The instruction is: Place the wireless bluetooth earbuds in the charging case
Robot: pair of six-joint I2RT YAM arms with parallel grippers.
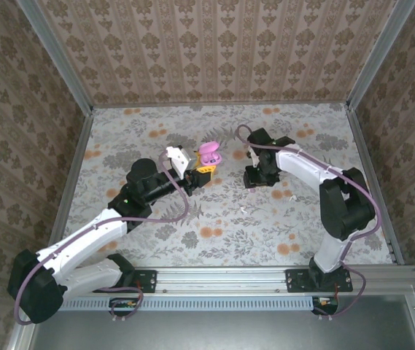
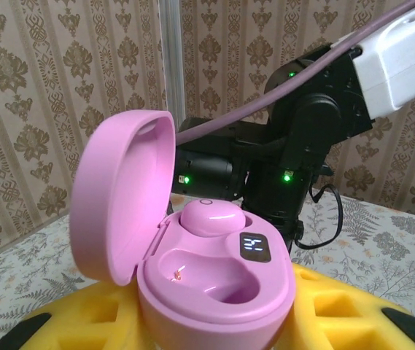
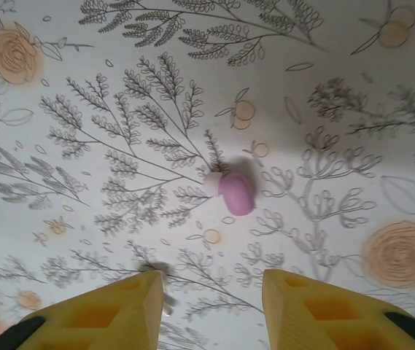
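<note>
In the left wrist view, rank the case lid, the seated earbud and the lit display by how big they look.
Largest: lid, by a wide margin.
Next: earbud.
Smallest: display, somewhat smaller than the earbud beside it.

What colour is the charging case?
Pink charging case, clearest in the left wrist view.

Pink earbud (image 3: 235, 194), seemingly, lies on floral table (image 3: 83, 240).
</note>
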